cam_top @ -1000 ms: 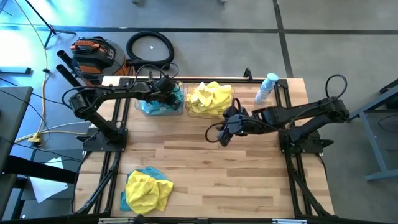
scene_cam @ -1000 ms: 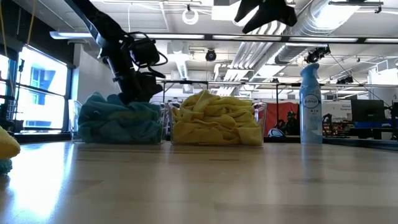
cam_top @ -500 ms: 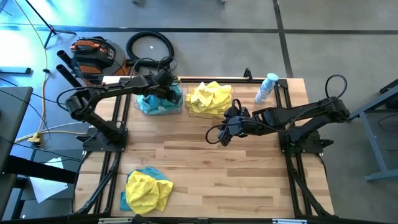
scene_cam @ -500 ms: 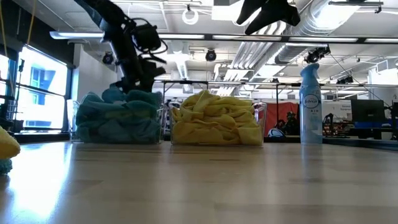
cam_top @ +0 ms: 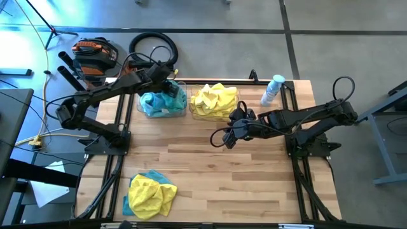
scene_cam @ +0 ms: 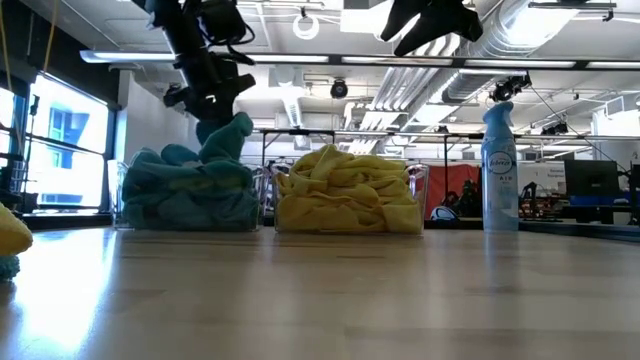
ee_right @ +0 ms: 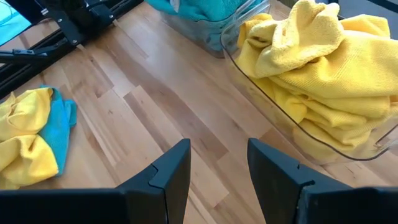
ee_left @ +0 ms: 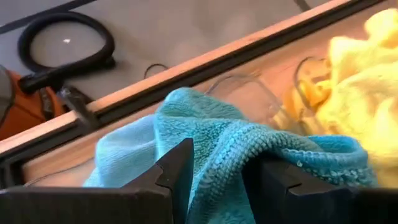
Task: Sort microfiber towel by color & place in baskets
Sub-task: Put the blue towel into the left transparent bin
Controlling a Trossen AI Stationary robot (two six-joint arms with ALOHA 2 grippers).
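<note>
1. From above, the left gripper point(cam_top: 166, 77) hangs over the far side of the teal-filled basket point(cam_top: 163, 104), while the right gripper point(cam_top: 230, 135) waits over bare table point(cam_top: 254, 184) just in front of the yellow-filled basket point(cam_top: 215, 102). A mixed heap of yellow and teal towels point(cam_top: 151, 194) lies well apart at the near left corner. A spray bottle point(cam_top: 272, 89) stands right of the baskets.

2. At table height, the left gripper point(scene_cam: 212, 92) sits above the teal towels point(scene_cam: 190, 187), and a peak of teal cloth point(scene_cam: 232, 135) rises toward it. The yellow pile point(scene_cam: 345, 190) fills its basket to the brim.

3. Past the left wrist, a fold of teal towel point(ee_left: 217, 149) lies between the spread fingers point(ee_left: 177, 171). The jaws stand apart, so I judge the cloth released, though it may cling. A clean straight lift should let it drop inside rather than drag over the rim.

4. Past the right wrist, the fingers point(ee_right: 171, 171) stand apart and empty, with the near heap point(ee_right: 31, 134) off to the left, a sensible next pick, one towel at a time.
</note>
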